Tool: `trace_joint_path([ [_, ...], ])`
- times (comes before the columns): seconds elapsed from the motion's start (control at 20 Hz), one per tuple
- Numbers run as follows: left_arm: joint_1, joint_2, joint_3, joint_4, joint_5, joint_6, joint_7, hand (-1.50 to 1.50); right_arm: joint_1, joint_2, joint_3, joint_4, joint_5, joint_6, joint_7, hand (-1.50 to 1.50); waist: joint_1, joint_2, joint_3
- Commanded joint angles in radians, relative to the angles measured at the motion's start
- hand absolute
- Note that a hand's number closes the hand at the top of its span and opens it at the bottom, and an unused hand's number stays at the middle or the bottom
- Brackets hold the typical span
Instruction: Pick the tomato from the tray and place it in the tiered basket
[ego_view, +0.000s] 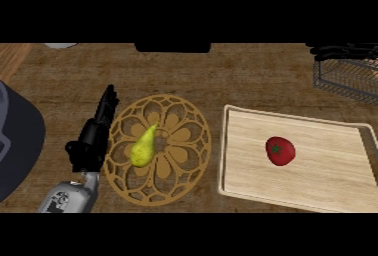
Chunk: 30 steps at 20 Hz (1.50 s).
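Tomato, round, red and glossy (280, 150), is lying on the pale wooden tray (325, 190), untouched. Your black left hand (94, 137) is resting released, well left of the tray; right hand partly seen at the upper right. You're risking rolling it. Dark wire tiered basket (347, 75) is sitting beyond the tray on the brown wooden counter (221, 70).

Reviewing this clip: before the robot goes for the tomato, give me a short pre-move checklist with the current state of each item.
1. Tomato lies on the tray, nothing on or against it: ok.
2. Tiered basket in view at upper right, beyond the tray: ok, though only partly visible.
3. Right hand available for the reach: cannot tell, only its fingers show at the upper right edge of the head view.
4. Left hand holds nothing, fingers straight, left of the round trivet: ok.
5. Pear rests on the trivet, away from the tomato: ok.
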Motion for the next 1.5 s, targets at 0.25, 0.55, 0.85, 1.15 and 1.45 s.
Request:
trace_joint_path([
  [0.25, -0.019, -0.03, -0.026, 0.006, -0.033, 0.024, 0.011, 0.0, -0.218, -0.045, 0.196, -0.334, 0.289, 0.18, 0.08, -1.5, 0.016, 0.0, -0.002],
  [0.55, -0.012, 0.013, 0.03, -0.012, -0.007, -0.005, 0.033, 0.0, -0.194, 0.032, 0.361, -0.484, 0.394, 0.116, 0.186, -1.5, -0.011, -0.004, -0.001],
  [0.85, 0.039, -0.027, 0.005, -0.008, -0.043, 0.009, -0.002, 0.0, -0.252, 0.136, 0.46, -0.45, 0.365, 0.088, 0.327, -1.5, -0.013, -0.005, -0.002],
  [1.15, -0.032, -0.029, 0.029, 0.012, -0.04, -0.024, 0.032, 0.0, -0.287, 0.176, 0.492, -0.401, 0.388, 0.147, 0.371, -1.5, -0.012, -0.002, -0.001],
  [1.45, 0.073, -0.028, 0.022, -0.025, -0.049, -0.028, -0.021, 0.0, -0.226, 0.077, 0.537, -0.495, 0.367, 0.179, 0.435, -1.5, -0.021, -0.006, -0.001],
])
